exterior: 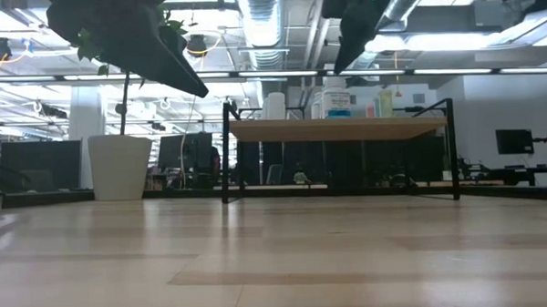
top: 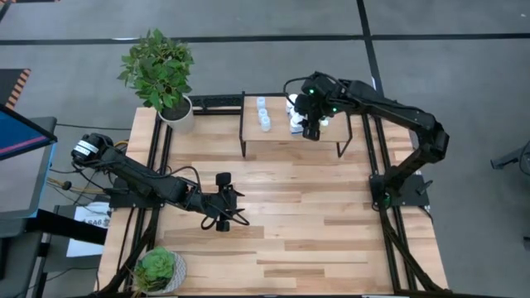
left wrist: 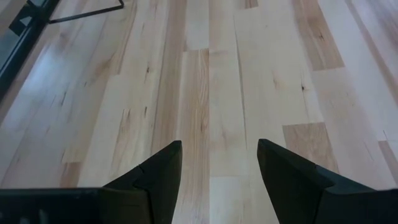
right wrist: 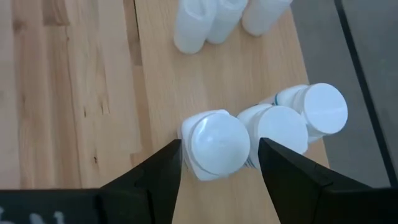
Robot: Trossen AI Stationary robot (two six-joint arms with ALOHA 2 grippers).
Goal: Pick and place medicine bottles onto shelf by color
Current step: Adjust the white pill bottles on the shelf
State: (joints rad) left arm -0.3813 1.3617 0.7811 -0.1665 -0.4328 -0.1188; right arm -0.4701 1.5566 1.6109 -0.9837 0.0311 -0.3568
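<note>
Right gripper (top: 311, 131) hangs over the shelf (top: 277, 137), near its right-hand end and toward the front edge, pointed down at a slant. In the right wrist view its fingers (right wrist: 155, 180) stand spread wide on either side of a white-capped bottle (right wrist: 214, 144); the cap sits in the gap, but the pads look clear of its sides, so I judge nothing is gripped — either just let go or about to be taken, cannot say which. Bottle stands upright, long axis vertical, at an angle to the gripper's approach and directly beneath it. Two more chunky white bottles (right wrist: 278, 127) stand just beside it, touching or nearly so, toward the shelf's back edge. A separate row of small pale bottles (top: 262, 113) stands well apart, nearer the shelf's middle-left and back edge. Low view shows bottles lined along the shelf top, some with coloured caps (exterior: 385, 102); too small to sort further. Left gripper (top: 222, 223) waits over the bare bench, left of centre and toward its near edge, fingers spread, holding nothing, only planks under it. Right arm is by far the nearer to the bottles. Tight neighbours mean any move here should be straight up or down.
</note>
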